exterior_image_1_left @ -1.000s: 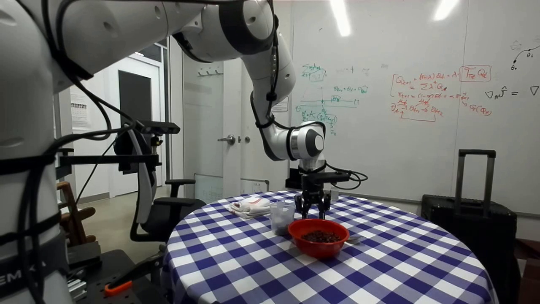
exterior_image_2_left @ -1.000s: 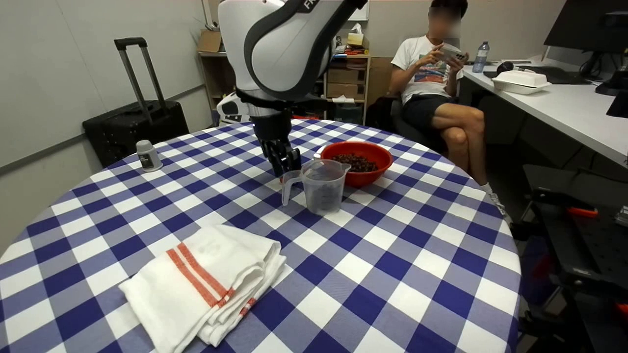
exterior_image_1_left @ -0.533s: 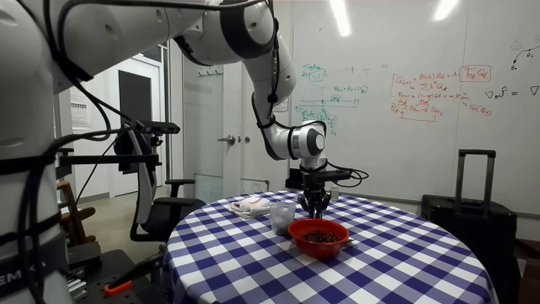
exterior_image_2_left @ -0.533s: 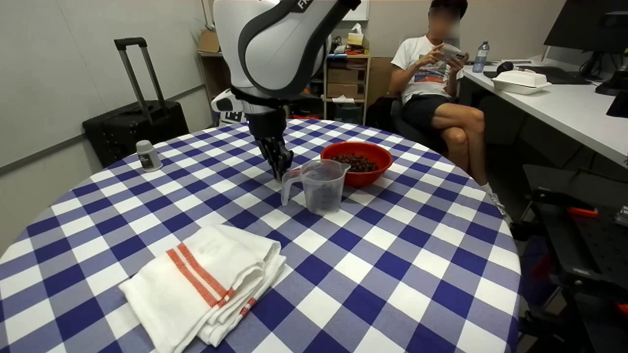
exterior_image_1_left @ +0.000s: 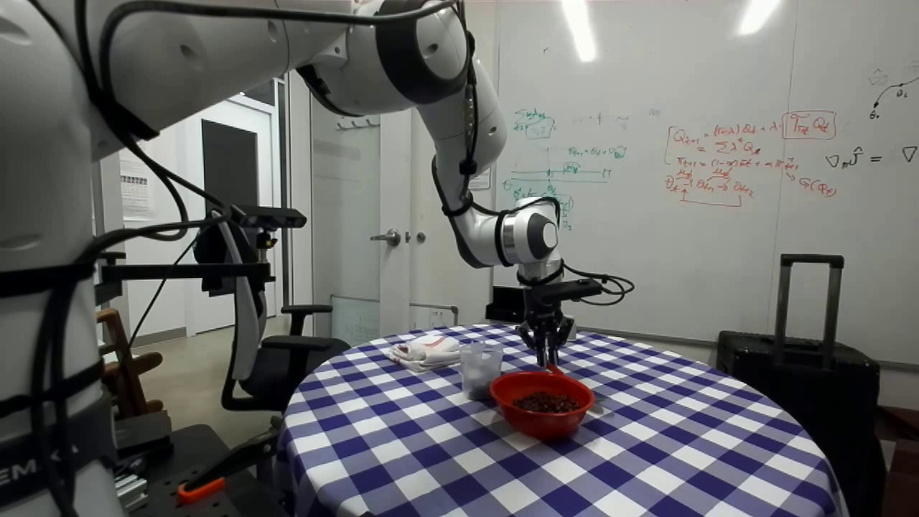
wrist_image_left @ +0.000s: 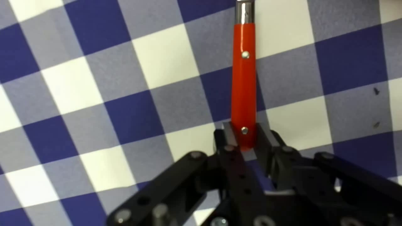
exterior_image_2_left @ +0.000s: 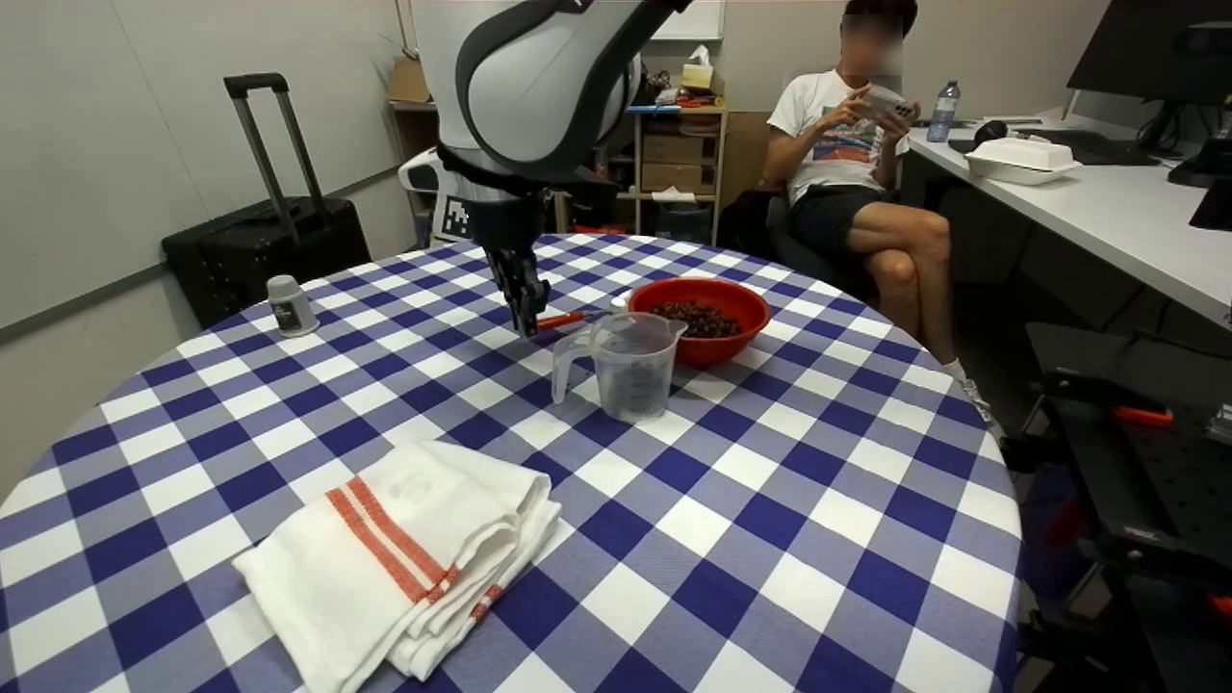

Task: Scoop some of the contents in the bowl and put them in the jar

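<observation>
Hand (wrist_image_left: 244, 133) clamped on red handle (wrist_image_left: 243, 81), nr bowl rim (exterior_image_1_left: 543, 422), well in frm table edge (exterior_image_2_left: 996, 510).

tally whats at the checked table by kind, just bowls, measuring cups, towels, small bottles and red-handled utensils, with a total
1 red bowl
1 clear measuring cup
1 folded towel
1 small bottle
1 red-handled utensil, held between the jaws
Total: 5
</observation>
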`<state>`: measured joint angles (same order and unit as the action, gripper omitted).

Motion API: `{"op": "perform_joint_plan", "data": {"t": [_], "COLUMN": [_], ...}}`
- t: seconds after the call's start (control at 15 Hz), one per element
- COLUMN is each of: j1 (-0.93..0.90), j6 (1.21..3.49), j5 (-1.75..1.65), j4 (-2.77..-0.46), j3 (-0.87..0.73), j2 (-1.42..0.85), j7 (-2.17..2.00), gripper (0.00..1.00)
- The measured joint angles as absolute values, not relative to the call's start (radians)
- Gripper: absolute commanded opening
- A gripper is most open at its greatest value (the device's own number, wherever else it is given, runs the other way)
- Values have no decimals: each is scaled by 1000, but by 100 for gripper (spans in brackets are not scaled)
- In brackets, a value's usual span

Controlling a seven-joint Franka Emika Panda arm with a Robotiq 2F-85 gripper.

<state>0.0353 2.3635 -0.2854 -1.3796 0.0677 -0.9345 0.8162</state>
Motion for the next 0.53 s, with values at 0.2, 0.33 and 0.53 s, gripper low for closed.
{"op": "perform_joint_plan", "data": {"t": [0.2,0.33,0.53], "j1": [35,35,40], "j6": [2405,2433,2445], "j5": [-282,-273,-230], "j4": [-1330,-1300,-1269], "j3": [63,62,69], "j2": [-930,-923,-904], "j7": [742,681,603], "gripper": [5,5,5]}}
